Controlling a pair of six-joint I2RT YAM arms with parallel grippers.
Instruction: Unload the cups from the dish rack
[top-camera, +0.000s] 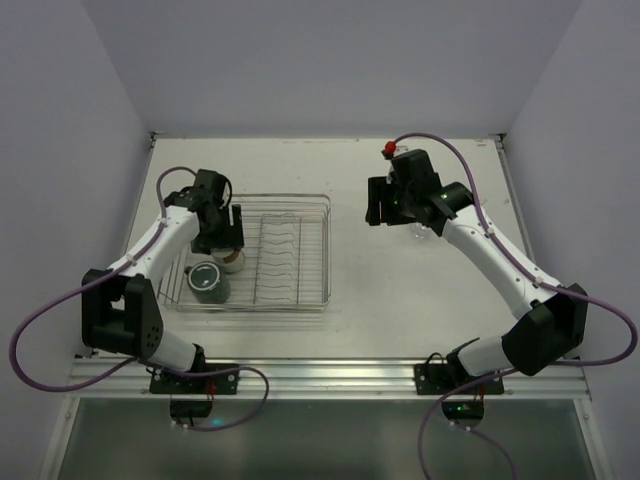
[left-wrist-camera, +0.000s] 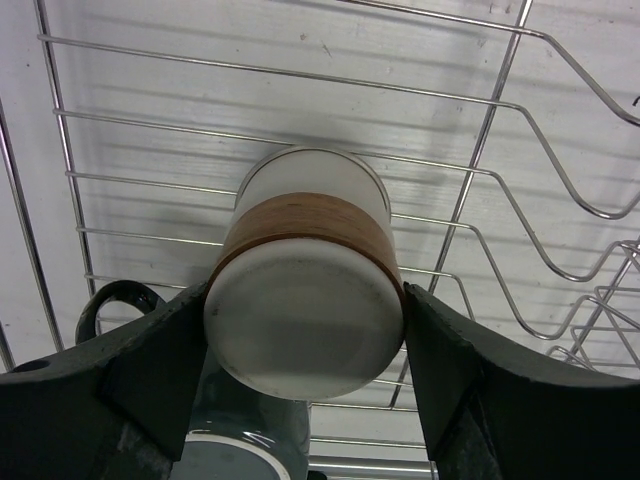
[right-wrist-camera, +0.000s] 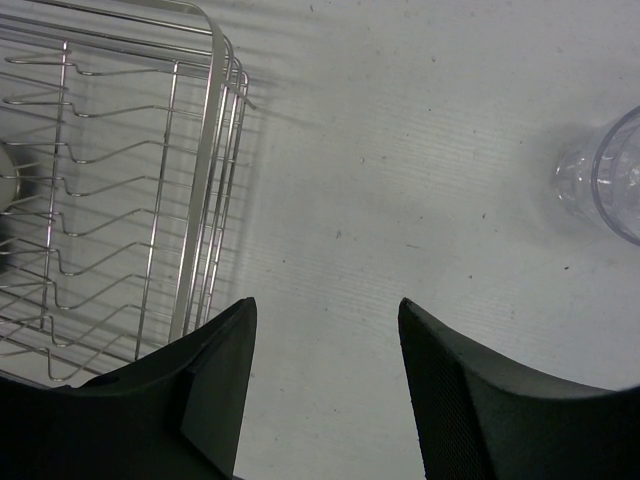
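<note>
Left gripper jaws pressed on cream cup inside dish rack, grey mug just beside. Right gripper jaws apart, empty, above table; clear tumbler near.

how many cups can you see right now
3. The cream cup is in the dish rack, between the left gripper's fingers. The dark mug is next to it in the rack. The clear tumbler is on the table, right of the rack. More may be hidden.

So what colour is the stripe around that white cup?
Brown, like wood, circling the cream round cup. Left wrist view shows it best.
</note>
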